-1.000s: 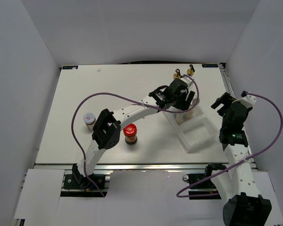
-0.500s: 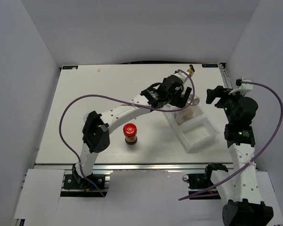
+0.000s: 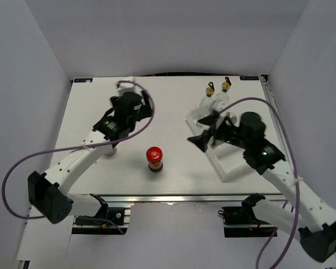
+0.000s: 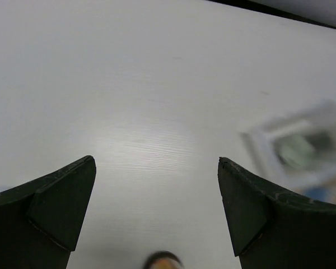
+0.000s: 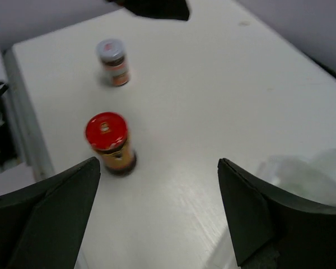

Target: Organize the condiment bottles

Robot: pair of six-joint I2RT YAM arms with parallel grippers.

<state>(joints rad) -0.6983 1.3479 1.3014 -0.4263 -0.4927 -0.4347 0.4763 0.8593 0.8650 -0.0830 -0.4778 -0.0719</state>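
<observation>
Right wrist view: right gripper [image 5: 157,168] jaws spread, empty; red-lidded jar [image 5: 109,143] upright ahead; left gripper [image 4: 155,162] jaws likewise spread.

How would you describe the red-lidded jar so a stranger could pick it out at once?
Start at the white table. Near the middle of its front edge, a jar stands alone. Only it has a red lid; the other jar has a pale lid.

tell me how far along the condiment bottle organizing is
Looks done: two tall clear glass cruets with gold pourers stand at the white divided plastic tray's far end. In hand: nothing; left gripper and right gripper are open. To do: red-lidded brown jar and white-lidded labelled jar on the table.
</observation>
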